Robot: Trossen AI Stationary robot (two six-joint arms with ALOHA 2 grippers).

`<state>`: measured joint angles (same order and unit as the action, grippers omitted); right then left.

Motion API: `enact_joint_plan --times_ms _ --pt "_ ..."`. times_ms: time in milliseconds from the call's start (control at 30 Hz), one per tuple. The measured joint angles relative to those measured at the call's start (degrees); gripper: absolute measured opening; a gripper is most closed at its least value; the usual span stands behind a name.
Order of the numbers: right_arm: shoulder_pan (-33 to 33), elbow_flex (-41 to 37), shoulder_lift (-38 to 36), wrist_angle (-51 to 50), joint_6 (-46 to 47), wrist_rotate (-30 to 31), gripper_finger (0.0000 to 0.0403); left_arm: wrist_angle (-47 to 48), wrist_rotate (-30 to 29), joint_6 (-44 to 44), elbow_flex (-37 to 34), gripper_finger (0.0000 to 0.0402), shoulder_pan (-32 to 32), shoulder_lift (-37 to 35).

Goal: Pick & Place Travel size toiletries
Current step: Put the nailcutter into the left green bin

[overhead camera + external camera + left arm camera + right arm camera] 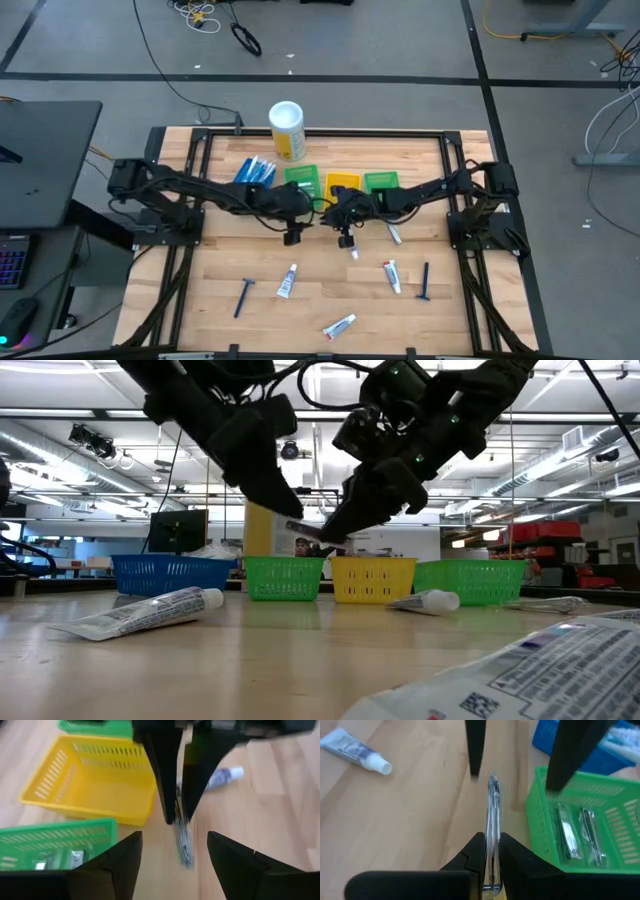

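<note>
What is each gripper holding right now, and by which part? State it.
The right gripper is shut on a slim silver packet, pinched at one end. The left gripper is open and holds nothing.

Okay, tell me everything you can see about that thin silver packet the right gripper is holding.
The thin silver packet is a flat, slim, shiny strip, foil-like or clear-wrapped, seen edge-on. The right gripper is shut on its near end, so it sticks out forward past the fingertips, held above the wooden table near the middle. Its far end reaches between the open fingers of the left gripper, which do not appear to touch it. It hangs beside the green plastic basket, where two similar silver packets already lie.
</note>
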<state>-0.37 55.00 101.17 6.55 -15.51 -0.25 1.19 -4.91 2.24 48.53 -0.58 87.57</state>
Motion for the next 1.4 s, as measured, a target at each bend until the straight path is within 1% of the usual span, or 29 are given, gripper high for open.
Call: enact_joint_plan --times_ms 167,233,367,467,733,800,1000,1167,1233,1267,1333,1400 --pt "-0.10 0.02 -0.03 2.64 0.00 0.62 0.0042 0.04 -0.73 -1.00 -0.09 0.0215 0.00 1.44" --pt "-0.31 0.04 -0.03 2.93 0.00 0.64 0.0042 -2.05 -0.83 -1.73 -0.03 0.0204 0.00 1.73" --pt "-0.68 0.07 -0.03 3.39 0.00 0.64 0.0042 -2.54 -0.63 -2.31 0.00 0.0176 0.03 1.80" --pt "-0.76 0.09 -0.03 4.36 0.00 0.62 0.0042 -2.37 -0.51 -2.54 0.00 0.0146 0.04 1.80" --pt "-0.78 0.09 -0.03 4.41 -0.29 0.59 0.0042 -1.96 -0.65 -2.67 0.00 0.0049 0.34 1.80" --pt "-0.80 0.09 -0.03 4.39 0.02 0.40 0.0042 -1.96 -0.83 -2.60 0.00 0.0032 0.73 1.80" --pt "-0.82 0.09 -0.03 4.44 -0.25 1.23 0.0046 -1.89 -0.24 -1.83 0.00 0.0030 1.95 1.80" --pt "-0.82 0.09 -0.03 4.34 -0.70 1.83 0.0078 -1.85 -0.16 -1.40 0.00 0.0040 2.19 1.80" --pt "-0.78 0.09 -0.05 4.38 -0.85 4.08 0.0095 -1.31 -0.51 -1.44 -0.02 0.0038 2.19 1.80" --pt "-0.74 0.09 -0.05 4.48 -0.79 6.22 0.0103 -1.31 -1.02 -1.71 -0.02 0.0035 2.30 1.80" --pt "-0.72 0.09 -0.05 4.65 -0.77 10.45 0.0116 -1.22 -3.45 -2.50 -0.02 0.0033 2.49 1.80" --pt "-0.78 0.09 -0.05 4.59 -0.61 13.28 0.0126 0.37 -6.29 -2.55 -0.02 0.0034 3.08 1.46"
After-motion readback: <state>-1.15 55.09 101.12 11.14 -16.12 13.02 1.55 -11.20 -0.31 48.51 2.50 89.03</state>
